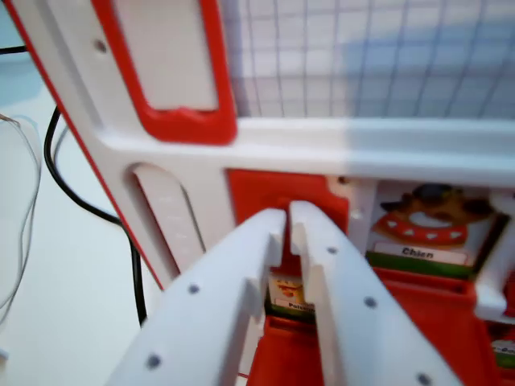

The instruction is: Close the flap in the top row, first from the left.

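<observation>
My white gripper (287, 219) fills the lower middle of the wrist view. Its two fingers are nearly together, with only a thin slit between them and nothing held. The fingertips (272, 225) are right at a red flap (278, 191) in the white frame of a game board (346, 146); I cannot tell whether they touch it. Through the slit a small picture card (286, 291) shows below the flap. At the wrist view's right, a neighbouring slot stands with its card labelled "Chien" (418, 233) showing.
A red-rimmed white panel (165, 56) rises at the upper left. A pale grid-patterned surface (370, 56) is set in the board's frame, above the flaps. A black cable (64, 181) and thin pale wires (24, 233) run over the white table at the left.
</observation>
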{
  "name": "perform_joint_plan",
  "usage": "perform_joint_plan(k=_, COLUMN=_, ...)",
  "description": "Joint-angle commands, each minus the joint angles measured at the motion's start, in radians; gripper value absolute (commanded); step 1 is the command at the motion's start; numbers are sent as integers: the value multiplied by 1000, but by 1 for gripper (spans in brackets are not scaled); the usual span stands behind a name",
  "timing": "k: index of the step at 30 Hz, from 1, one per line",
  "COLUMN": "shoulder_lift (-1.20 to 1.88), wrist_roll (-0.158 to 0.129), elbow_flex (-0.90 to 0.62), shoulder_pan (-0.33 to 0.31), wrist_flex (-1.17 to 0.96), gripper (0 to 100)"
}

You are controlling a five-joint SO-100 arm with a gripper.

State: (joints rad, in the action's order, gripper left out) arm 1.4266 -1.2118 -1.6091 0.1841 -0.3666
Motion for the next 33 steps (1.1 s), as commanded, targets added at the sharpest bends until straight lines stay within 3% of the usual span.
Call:
perform_joint_plan(k=1, shoulder_lift=20, wrist_roll=-6, elbow_flex=104, shoulder_pan=-8, wrist_flex=-3, gripper=0)
perform_joint_plan(k=9, shoulder_lift=212, wrist_roll=-23, elbow_flex=9, shoulder_pan=35, wrist_flex=-103, gripper=0)
perform_joint_plan(k=13, shoulder_lift=460, wrist_roll=-32, elbow_flex=-55, shoulder_pan=64, wrist_flex=-302, gripper=0)
perform_joint_plan(k=17, shoulder_lift=738, wrist_roll=-112, elbow_flex=-114, shoulder_pan=63, wrist_flex=-546, gripper=0)
perform_joint_plan(k=19, shoulder_lift=888, wrist_roll=-137, elbow_flex=-132, shoulder_pan=43, wrist_flex=-673, gripper=0)
perform_joint_plan(k=23, shoulder_lift=1226, wrist_roll=-216, elbow_flex=-222, shoulder_pan=-11, wrist_flex=-857, gripper=0)
perform_joint_plan(k=30, shoulder_lift=1644, wrist_roll=-287, elbow_flex=-219, shoulder_pan=-46, wrist_flex=-1210, gripper=0)
perform_joint_plan(k=33, shoulder_lift=1749, wrist_roll=-334, elbow_flex=-225, shoulder_pan=-114, wrist_flex=-1289, gripper=0)
